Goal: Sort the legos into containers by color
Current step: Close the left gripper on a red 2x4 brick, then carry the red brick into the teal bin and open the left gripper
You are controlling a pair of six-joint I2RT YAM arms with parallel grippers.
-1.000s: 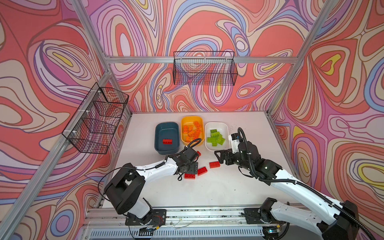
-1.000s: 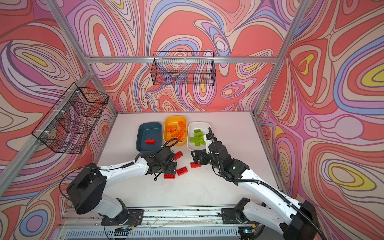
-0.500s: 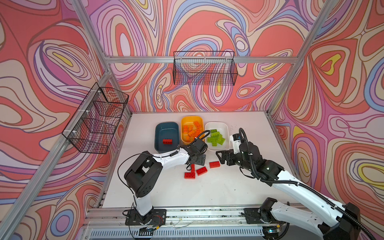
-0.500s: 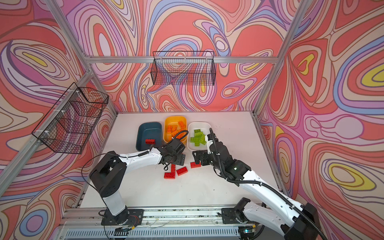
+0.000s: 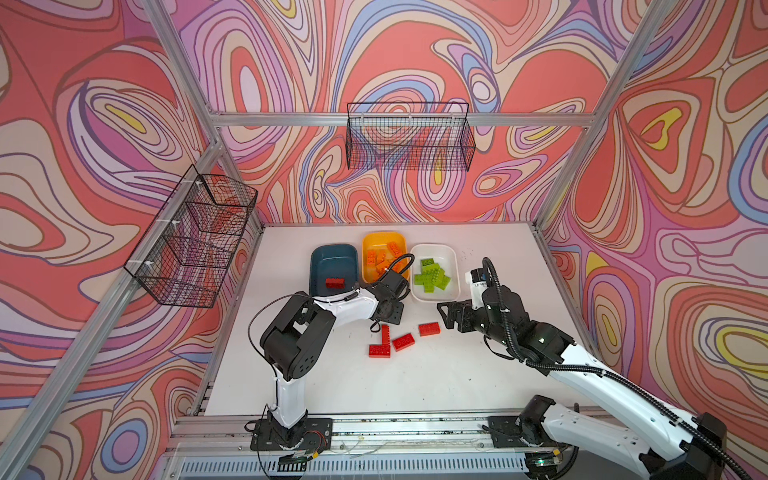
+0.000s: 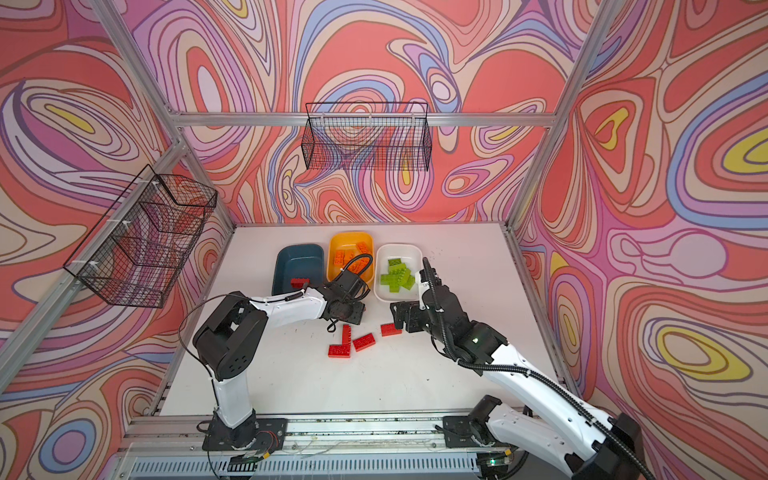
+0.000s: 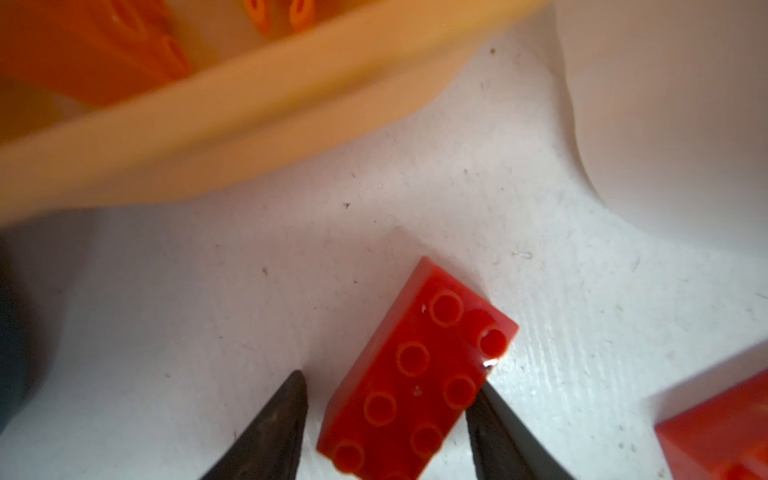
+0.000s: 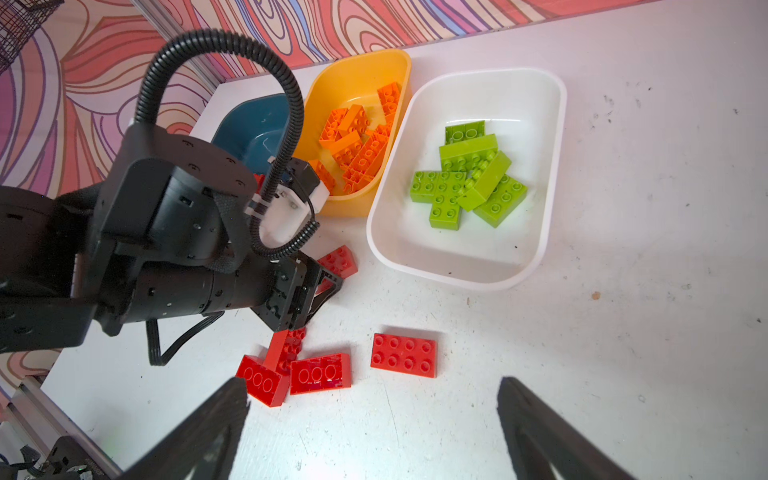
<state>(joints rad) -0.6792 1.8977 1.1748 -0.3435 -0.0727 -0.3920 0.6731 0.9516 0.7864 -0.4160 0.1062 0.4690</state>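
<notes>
Three containers stand in a row at the back: a teal tray point(image 5: 332, 257) with one red lego point(image 5: 334, 282), a yellow tray point(image 5: 384, 237) with orange legos point(image 5: 380, 259), and a white tray point(image 5: 436, 250) with green legos point(image 5: 432, 278). Several red legos point(image 5: 403, 342) lie loose in front of them. My left gripper point(image 7: 392, 378) is low at the yellow tray's front, astride a red brick point(image 7: 415, 374) lying on the table. One finger touches it and a narrow gap shows at the other. My right gripper point(image 8: 372, 395) hangs wide open and empty beside the red brick point(image 8: 403, 355).
Black wire baskets hang on the back wall point(image 5: 409, 141) and the left wall point(image 5: 195, 237). Aluminium posts frame the white table point(image 5: 415, 395). The left arm's cable loop point(image 5: 401, 264) arches over the yellow tray's front. Two red bricks form an L point(image 5: 380, 348).
My left arm has swung its elbow up and moved its gripper back and right toward the yellow tray. Its jaws have narrowed around a red brick. The right arm has barely moved.
</notes>
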